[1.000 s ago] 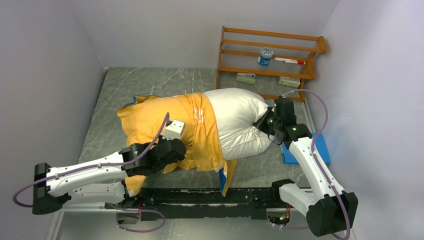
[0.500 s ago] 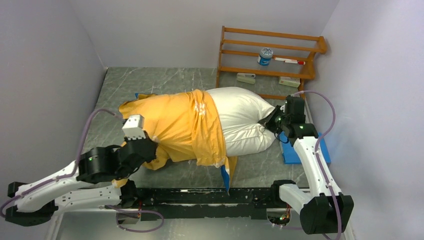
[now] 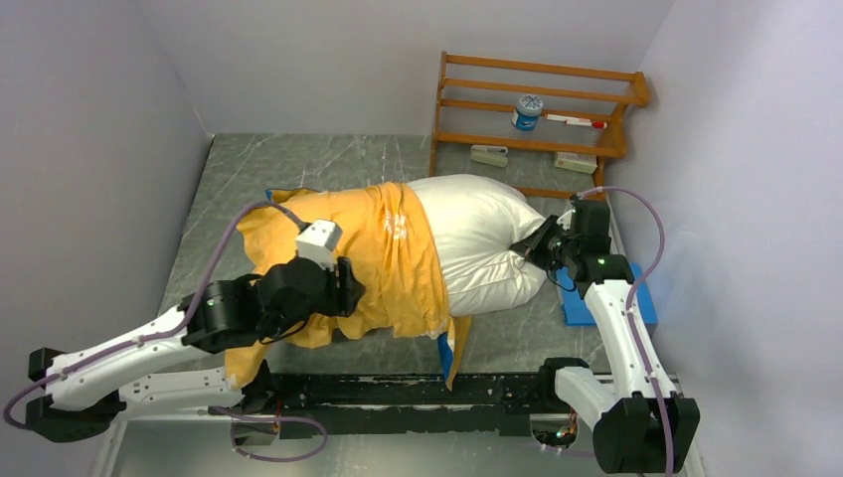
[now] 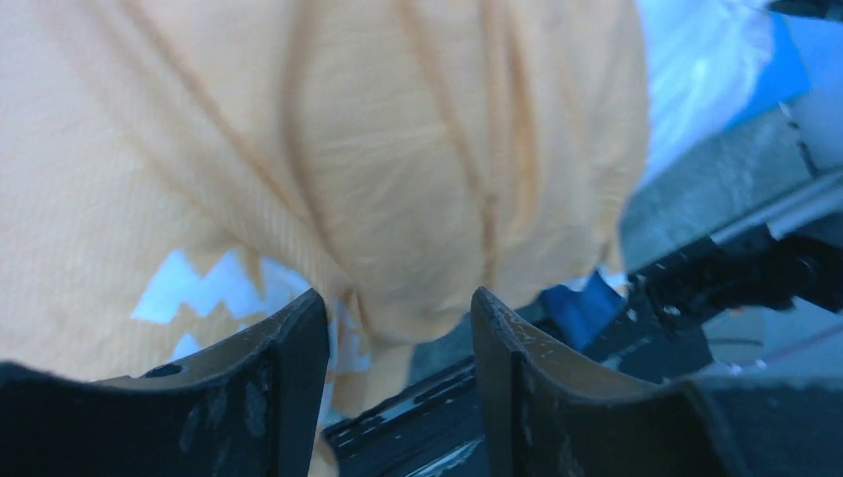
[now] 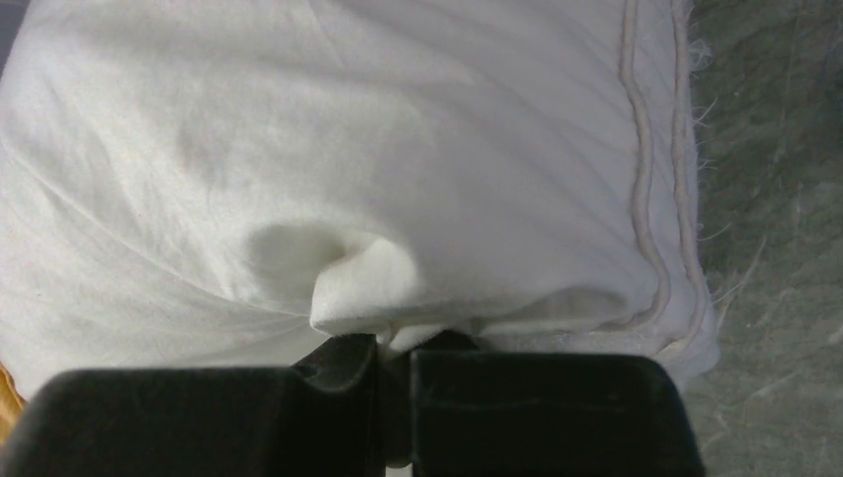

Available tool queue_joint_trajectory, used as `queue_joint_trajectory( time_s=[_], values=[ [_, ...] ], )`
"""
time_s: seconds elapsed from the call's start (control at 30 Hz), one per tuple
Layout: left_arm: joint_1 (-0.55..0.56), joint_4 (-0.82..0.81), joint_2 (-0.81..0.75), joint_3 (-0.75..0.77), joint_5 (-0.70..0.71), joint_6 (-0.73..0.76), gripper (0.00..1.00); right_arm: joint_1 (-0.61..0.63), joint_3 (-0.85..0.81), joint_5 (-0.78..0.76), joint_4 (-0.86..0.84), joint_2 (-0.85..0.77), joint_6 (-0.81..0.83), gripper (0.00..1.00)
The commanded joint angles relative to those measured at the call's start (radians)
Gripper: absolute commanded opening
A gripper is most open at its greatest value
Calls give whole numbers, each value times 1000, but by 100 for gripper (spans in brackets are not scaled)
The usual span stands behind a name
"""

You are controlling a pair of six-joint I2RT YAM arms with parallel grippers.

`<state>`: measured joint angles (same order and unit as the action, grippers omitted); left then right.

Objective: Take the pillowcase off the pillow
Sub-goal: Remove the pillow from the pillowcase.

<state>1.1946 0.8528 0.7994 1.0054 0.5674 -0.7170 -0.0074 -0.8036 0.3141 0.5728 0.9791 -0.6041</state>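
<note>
Top view first: the pillow (image 3: 482, 243) lies across the middle of the counter (image 3: 298, 164). Its right half is bare white and its left half is tucked inside the pillowcase (image 3: 368, 258), yellow-orange side up with a bit of white lettering showing. A blue edge of the case pokes out just off the pillow's near side. The left gripper (image 3: 343, 286) hangs over the covered end of the pillow, and the right gripper (image 3: 538, 244) is right up against the bare end. A small blue pad (image 3: 577, 303) lies just right of the pillow, and a wooden rack (image 3: 537, 109) stands behind it.

Left wrist view: the jaws stand apart with nothing pinched between them. Wrinkled orange cloth over the pillow fills the view beyond the tips, with a patch of white print and some blue at its edge.

Right wrist view: the jaws are squeezed tight on a little fold of the pillow's white fabric, close to its piped seam. Grey counter shows just past that edge.
</note>
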Motion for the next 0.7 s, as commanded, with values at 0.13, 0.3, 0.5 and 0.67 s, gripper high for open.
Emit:
queue_joint_trajectory(
  time_s=[0.13, 0.3, 0.5, 0.67],
  values=[
    [8, -227, 266, -18, -185, 57, 55, -15, -26, 2, 1, 12, 45, 3],
    [38, -189, 403, -48, -28, -15, 50, -16, -39, 5, 6, 12, 50, 3],
    [48, -27, 464, -27, 166, -114, 5, -16, -68, -89, 14, 43, 63, 3],
    [48, 186, 340, -26, 272, -233, 5, -58, -164, -215, 45, 114, 56, 2]
  ],
)
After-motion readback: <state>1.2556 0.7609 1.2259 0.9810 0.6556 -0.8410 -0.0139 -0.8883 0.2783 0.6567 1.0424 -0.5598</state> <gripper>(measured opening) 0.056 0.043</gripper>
